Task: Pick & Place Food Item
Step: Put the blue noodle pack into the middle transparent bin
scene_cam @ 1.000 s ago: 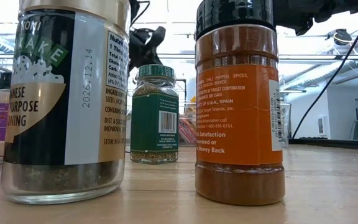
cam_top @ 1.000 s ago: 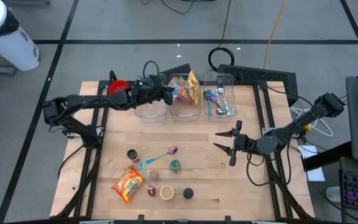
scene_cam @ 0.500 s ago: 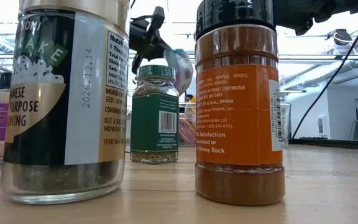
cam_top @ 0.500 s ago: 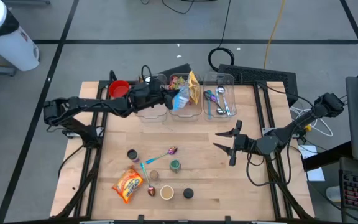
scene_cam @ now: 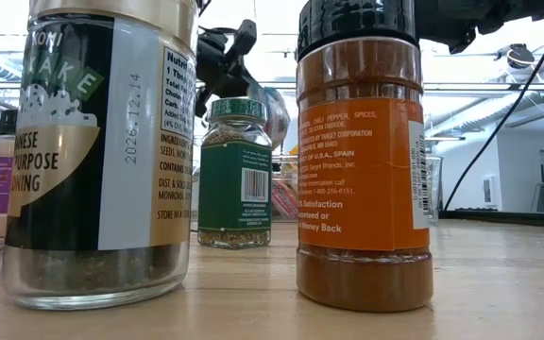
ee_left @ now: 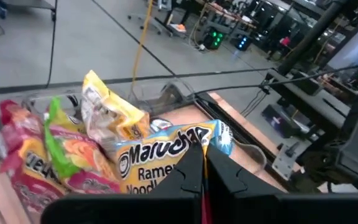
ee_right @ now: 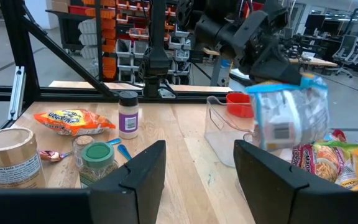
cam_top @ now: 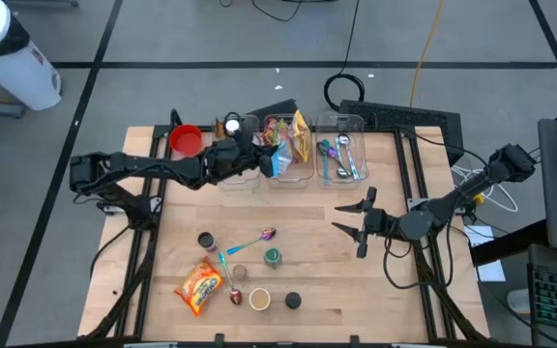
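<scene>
Ramen packet (cam_top: pixel 277 159) looks light and crinkly, pinched at its edge by left pincer (cam_top: pixel 259 155); right pincer (cam_top: pixel 353 221) waits apart, empty.

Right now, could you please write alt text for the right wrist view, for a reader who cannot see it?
The left gripper holds a ramen noodle packet in the air above clear bins with more snack packets. Nearer, to the left of the right gripper's open fingers, the wooden table carries an orange snack bag, a purple-labelled jar and a green-lidded jar.
</scene>
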Motion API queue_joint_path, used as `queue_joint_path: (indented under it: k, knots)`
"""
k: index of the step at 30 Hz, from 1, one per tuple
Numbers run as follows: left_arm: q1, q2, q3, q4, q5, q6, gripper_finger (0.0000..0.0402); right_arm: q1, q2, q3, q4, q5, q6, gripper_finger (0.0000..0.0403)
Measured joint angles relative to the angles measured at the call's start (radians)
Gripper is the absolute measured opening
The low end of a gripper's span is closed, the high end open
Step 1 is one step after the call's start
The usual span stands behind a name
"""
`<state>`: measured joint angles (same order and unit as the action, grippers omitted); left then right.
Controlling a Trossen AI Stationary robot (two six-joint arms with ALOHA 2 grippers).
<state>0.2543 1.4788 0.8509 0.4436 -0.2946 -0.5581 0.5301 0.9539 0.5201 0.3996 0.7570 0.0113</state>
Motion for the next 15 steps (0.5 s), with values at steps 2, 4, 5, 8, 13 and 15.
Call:
queue_joint_path:
  k: [2,4,5,8,13,15]
  knots:
    - [0.000,0.026,0.000,0.030,0.000,-0.005,0.0003,0.000,0.000,0.000,0.000,0.000,0.002,0.0183]
    - [0.004,0.049,0.000,0.033,0.000,-0.017,0.0002,0.000,0.000,0.000,0.004,0.000,0.002,0.0183]
    - [0.005,0.065,0.000,0.040,-0.002,-0.030,0.0002,0.000,0.000,0.000,0.007,0.000,0.003,0.0183]
    - [0.009,0.101,0.000,0.041,-0.012,-0.052,0.0003,0.000,0.000,0.000,0.007,0.000,0.003,0.0183]
    - [0.014,0.136,0.000,0.040,-0.052,-0.058,0.0005,0.000,0.000,0.000,0.008,0.000,0.003,0.0183]
    - [0.023,0.138,0.000,0.017,-0.053,-0.075,0.0005,0.000,0.000,0.000,0.008,0.000,0.003,0.0183]
